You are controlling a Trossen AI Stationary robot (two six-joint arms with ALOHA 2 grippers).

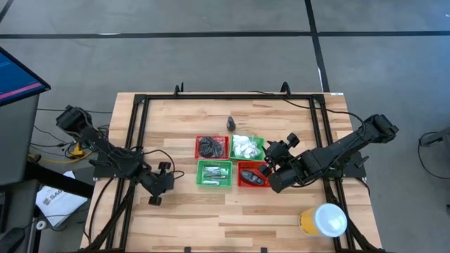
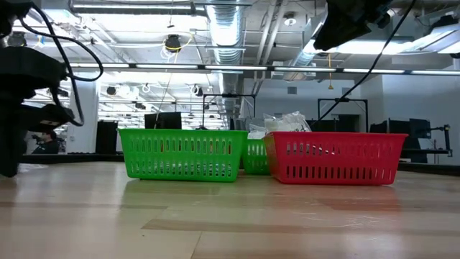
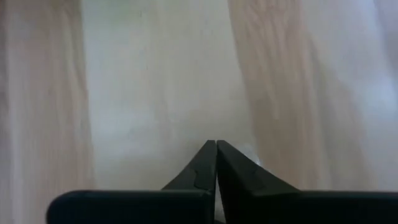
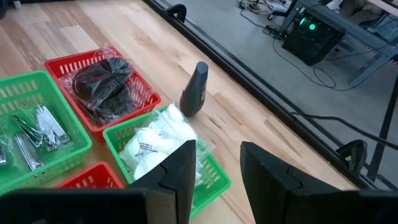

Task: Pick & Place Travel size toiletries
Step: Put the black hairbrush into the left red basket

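Four mesh baskets stand in a square. The far red basket (image 4: 106,84) holds black coiled pieces, and the far green basket (image 4: 163,143) holds white packets (image 1: 245,145). Silver nail clippers lie in the near green basket (image 1: 214,173), dark mini bottles in the near red basket (image 1: 252,174). One dark mini bottle (image 4: 194,90) stands upright on its base on the bare wood beyond the baskets (image 1: 230,124). My right gripper (image 4: 214,168) is open, above the right side of the baskets (image 1: 280,149), touching nothing. My left gripper (image 3: 216,162) is shut, low over bare wood left of the baskets (image 1: 158,184).
A large yellow tub with a white lid (image 1: 325,219) stands near the table's near right corner. A black frame (image 1: 140,105) runs round the table's edges. Bare wood lies open on the near side of the baskets (image 2: 230,216) and around the standing bottle.
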